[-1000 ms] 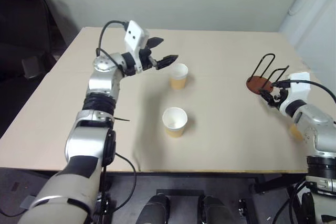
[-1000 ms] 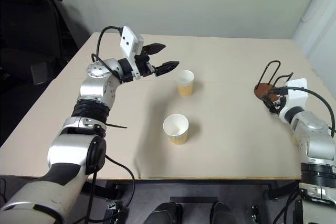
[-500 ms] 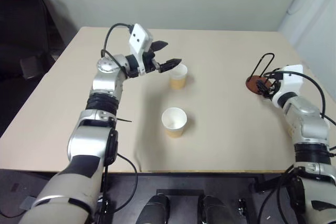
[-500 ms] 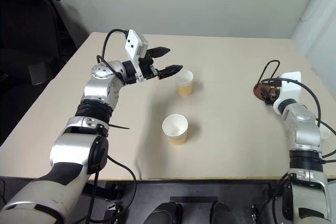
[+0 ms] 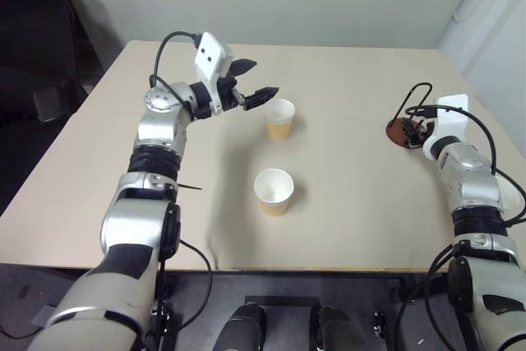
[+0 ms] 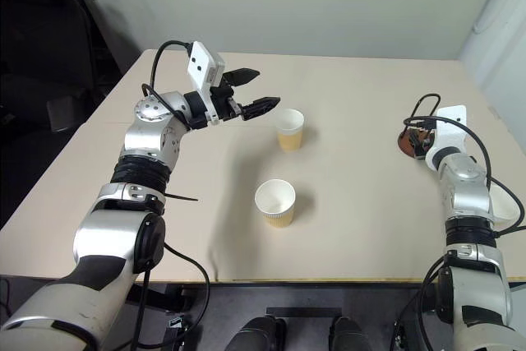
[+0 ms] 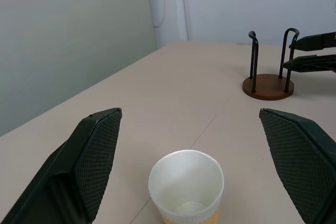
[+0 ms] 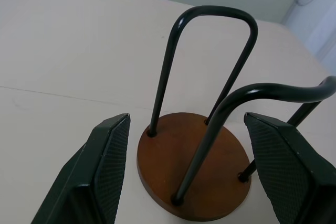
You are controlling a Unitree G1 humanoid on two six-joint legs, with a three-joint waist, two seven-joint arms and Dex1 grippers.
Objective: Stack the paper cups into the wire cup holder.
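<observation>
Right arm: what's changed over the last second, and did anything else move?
The right gripper moved forward along the table to the wire cup holder; its open fingers now hover by the holder's near wire loop without gripping it. The left gripper stayed open just short of the far paper cup, taking hold of nothing. That cup, the near paper cup and the holder kept their places.

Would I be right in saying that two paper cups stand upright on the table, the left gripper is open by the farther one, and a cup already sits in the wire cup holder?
Not quite: the wire cup holder is empty, as the right wrist view shows. The rest holds: two paper cups stand upright, and the left gripper is open by the farther one.
</observation>
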